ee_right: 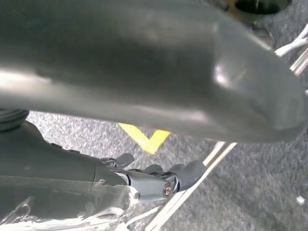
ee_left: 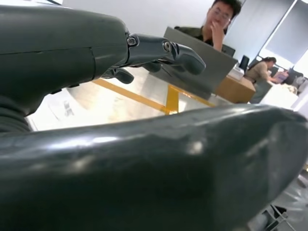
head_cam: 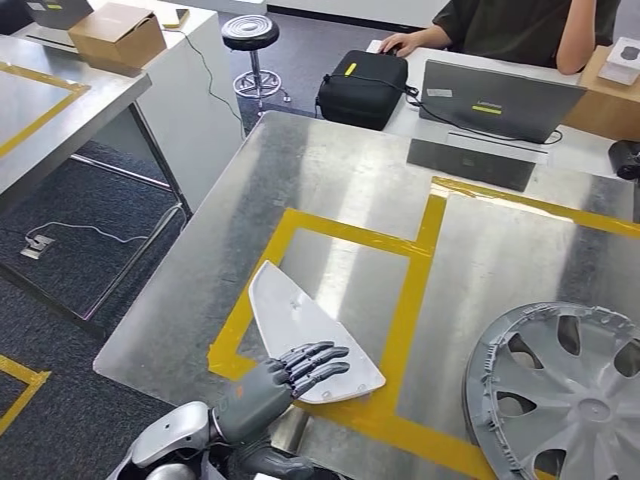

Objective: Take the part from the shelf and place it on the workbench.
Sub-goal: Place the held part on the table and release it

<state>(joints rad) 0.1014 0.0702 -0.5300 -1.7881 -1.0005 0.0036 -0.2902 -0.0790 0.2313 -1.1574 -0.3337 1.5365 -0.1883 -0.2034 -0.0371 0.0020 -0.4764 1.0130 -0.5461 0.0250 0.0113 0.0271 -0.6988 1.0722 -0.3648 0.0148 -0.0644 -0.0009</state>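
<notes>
A white, flat triangular part (head_cam: 298, 315) lies on the steel workbench (head_cam: 226, 230), inside a yellow-taped rectangle (head_cam: 411, 290) near the front edge. My left hand (head_cam: 298, 372) reaches in from below the edge. Its dark fingers are stretched out flat over the near end of the part. In the left wrist view the fingers (ee_left: 171, 50) stand well apart from the thick thumb (ee_left: 163, 163), and the pale part (ee_left: 69, 108) shows in the gap. My right hand (ee_right: 109, 178) hangs over grey carpet with nothing in it, its fingers apart from the thumb.
A grey wheel cover (head_cam: 566, 390) lies at the bench's front right. Behind the bench a person (head_cam: 521, 25) sits at a desk with a laptop (head_cam: 498, 100) and a black case (head_cam: 362, 88). To the left stand another steel table (head_cam: 45, 110), a cardboard box (head_cam: 117, 35) and a stool (head_cam: 250, 35).
</notes>
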